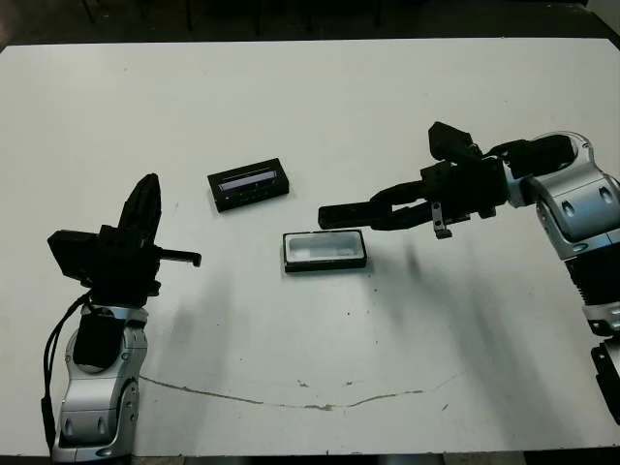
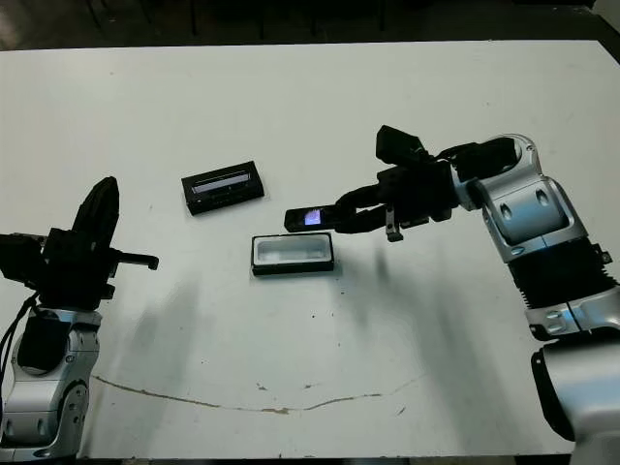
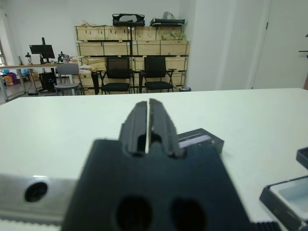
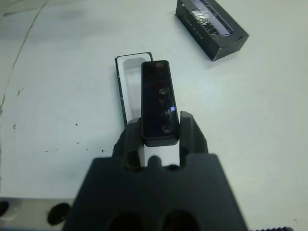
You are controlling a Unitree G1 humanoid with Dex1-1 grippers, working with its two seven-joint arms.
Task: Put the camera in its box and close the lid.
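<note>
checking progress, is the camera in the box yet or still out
Out. The right tool holds the camera just above the box, whose white lining shows bare.

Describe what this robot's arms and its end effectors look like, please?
Both arms are built of rounded silver-grey metal shells with black joints and ribbed black sections. The left arm has black cables looping beside it. Each ends in a blocky matte-black end effector with two slim, tapering black fingers: the left end effector and the right end effector. No markings or labels are visible.
</note>
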